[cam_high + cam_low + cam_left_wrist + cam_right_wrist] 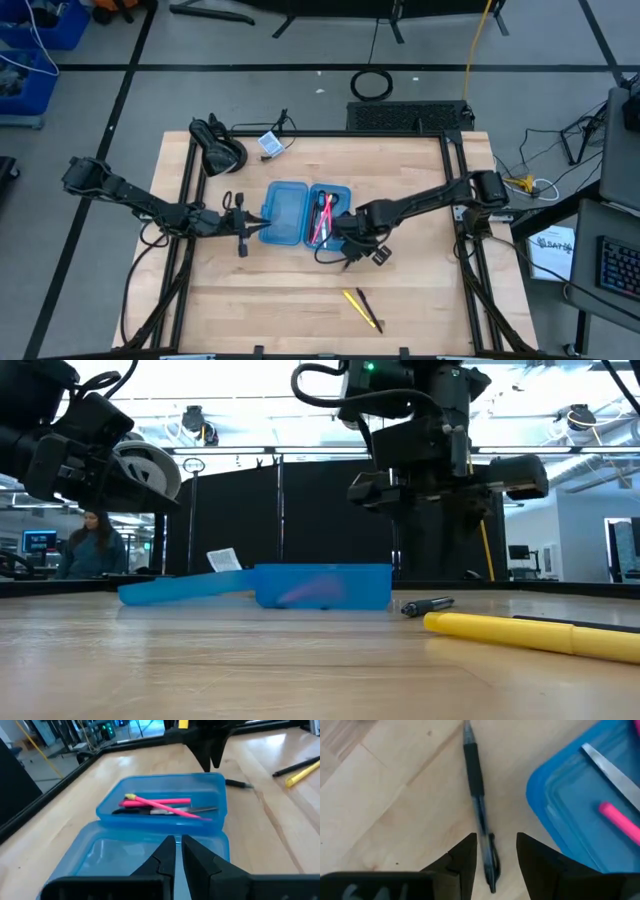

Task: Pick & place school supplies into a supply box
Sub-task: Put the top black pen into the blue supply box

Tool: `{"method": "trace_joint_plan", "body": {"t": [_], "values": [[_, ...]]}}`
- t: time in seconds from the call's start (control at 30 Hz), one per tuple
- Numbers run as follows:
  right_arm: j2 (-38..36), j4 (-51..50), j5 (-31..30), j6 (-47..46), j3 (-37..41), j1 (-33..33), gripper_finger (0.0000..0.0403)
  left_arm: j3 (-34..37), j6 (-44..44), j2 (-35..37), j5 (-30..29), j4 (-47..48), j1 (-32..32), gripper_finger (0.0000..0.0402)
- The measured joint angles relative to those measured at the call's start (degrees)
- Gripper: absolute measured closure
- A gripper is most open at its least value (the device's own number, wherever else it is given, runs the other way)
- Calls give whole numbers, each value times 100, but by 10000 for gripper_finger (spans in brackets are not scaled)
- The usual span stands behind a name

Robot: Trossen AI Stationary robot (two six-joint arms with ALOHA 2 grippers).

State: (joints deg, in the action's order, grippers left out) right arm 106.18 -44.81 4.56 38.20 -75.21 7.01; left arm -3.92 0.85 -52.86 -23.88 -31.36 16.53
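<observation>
As R jaws straddle it: black pen [480, 805] light, stiff, slick.
Grab: rubber grip, mid-barrel.
R gripper [495, 852]: spread, empty.

Left gripper [178, 851] raised at the box's [285, 215] left edge, fingers nearly together. Right gripper [496, 851] just right of box, fingers parted, pointing down.

Bright, even overhead light — glare from ceiling lights, soft blur on the near yellow pen [530, 632]
</observation>
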Motion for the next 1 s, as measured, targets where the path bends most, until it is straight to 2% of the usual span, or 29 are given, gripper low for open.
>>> {"method": "trace_joint_plan", "body": {"t": [0.1,0.3,0.83,1.0], "values": [[2,8,5,-2,36,60,270,0,-117,0,2,21,9,364],[1,-84,-451,-208,112,115,270,0,-141,0,90,30,7,364],[-45,920,-429,181,1123,-28,271,0,-61,0,90,29,7,364],[-35,1036,-128,422,1433,-85,299,0,-58,0,87,24,4,364]]}}
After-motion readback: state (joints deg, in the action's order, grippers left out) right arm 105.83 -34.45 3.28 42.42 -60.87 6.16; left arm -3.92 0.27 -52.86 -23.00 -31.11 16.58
